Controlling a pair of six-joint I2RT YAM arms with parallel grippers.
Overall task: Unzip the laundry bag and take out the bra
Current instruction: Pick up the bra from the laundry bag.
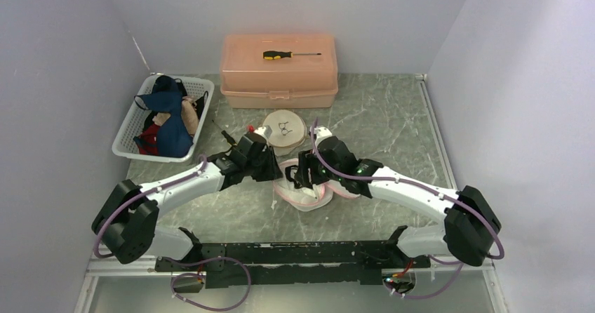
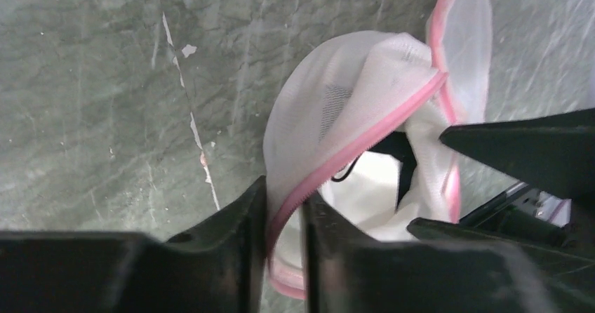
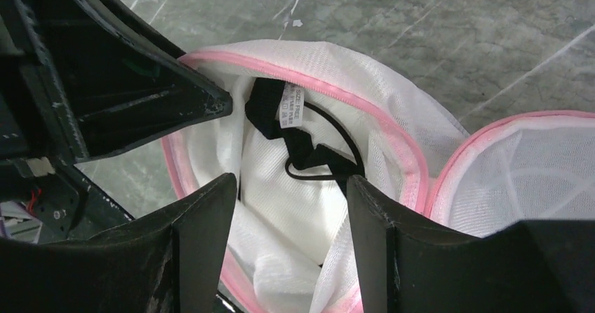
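Note:
The laundry bag (image 1: 306,198), white mesh with a pink zipper edge, lies mid-table between both arms and gapes unzipped (image 3: 365,92). Inside it shows the black bra (image 3: 270,109) with a white label, lying against white fabric; its dark strap (image 2: 401,155) also peeks out in the left wrist view. My left gripper (image 2: 284,194) is closing on the bag's pink zipper rim (image 2: 330,169). My right gripper (image 3: 289,183) is open, its fingers dipped into the bag's mouth astride the white fabric, just below the bra's strap. The bag's round flap (image 3: 523,165) hangs off to the right.
A white basket (image 1: 125,142) of clothes stands at the back left. A peach plastic box (image 1: 279,81) with a screwdriver (image 1: 289,55) on its lid is at the back centre. A round beige item (image 1: 284,127) lies just behind the grippers.

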